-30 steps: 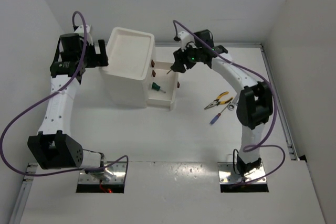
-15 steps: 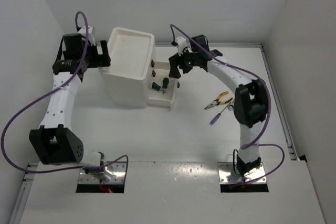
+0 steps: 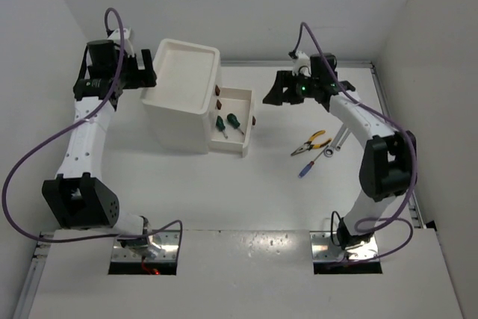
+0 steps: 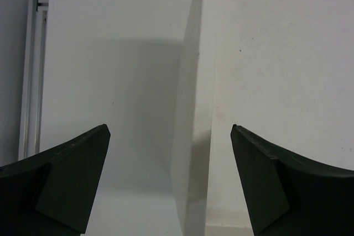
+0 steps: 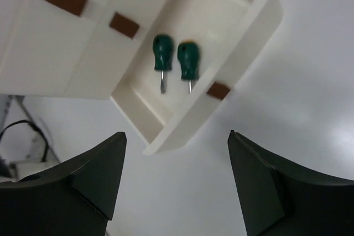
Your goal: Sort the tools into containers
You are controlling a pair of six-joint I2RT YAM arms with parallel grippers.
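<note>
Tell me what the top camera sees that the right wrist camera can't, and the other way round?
Only the top camera: the pliers, blue screwdriver and two wrenches on the table, the tray top and the left hand.
Only the right wrist camera: the right hand from inside, fingers spread apart.
Both: the open drawer with two green screwdrivers side by side.
</note>
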